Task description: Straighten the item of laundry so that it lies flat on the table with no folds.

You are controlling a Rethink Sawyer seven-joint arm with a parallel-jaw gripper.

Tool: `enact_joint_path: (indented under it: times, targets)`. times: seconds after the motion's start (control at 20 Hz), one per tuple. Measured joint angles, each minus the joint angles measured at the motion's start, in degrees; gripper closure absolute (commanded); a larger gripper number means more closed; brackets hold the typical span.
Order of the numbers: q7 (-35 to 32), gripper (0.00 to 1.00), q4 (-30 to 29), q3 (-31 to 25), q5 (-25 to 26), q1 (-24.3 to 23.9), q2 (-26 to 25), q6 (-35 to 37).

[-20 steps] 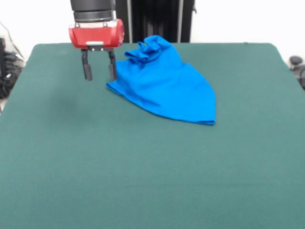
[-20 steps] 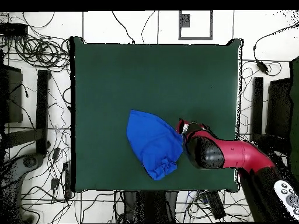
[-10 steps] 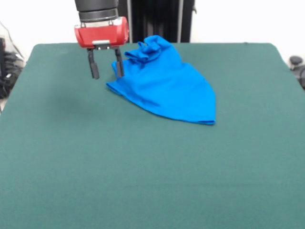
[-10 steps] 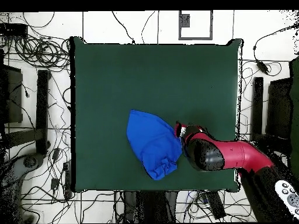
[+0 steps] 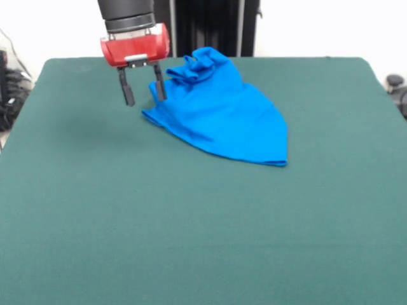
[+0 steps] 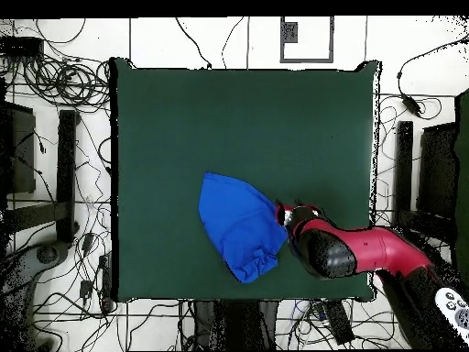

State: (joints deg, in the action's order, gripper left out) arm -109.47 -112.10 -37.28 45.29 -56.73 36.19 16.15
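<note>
Front view: T-shirt (image 5: pixel 219 111) tapers toward near right.

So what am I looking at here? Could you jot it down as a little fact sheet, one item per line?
cloth: blue T-shirt, folded over on itself, bunched at the end farthest from the front camera
surface: green table, much larger than the shirt
robot hand: gripper open, two dark fingers pointing down
hand position: at the shirt's edge, holding nothing; no fingertip touches the cloth
shirt flat yet: no, folds remain
around the table: cables on the floor
</note>
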Motion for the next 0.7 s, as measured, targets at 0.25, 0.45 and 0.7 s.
enact_joint_path:
  times: [0.25, 0.45, 0.7]
  targets:
    - [3.65, 0.0, -1.33, -2.98, 3.22, -3.27, -1.39, 2.43]
    - [7.75, 0.0, -2.18, -5.05, 5.71, -4.63, -2.37, 4.62]
    - [11.48, 0.0, -2.8, -6.95, 7.49, -5.51, -3.04, 6.01]
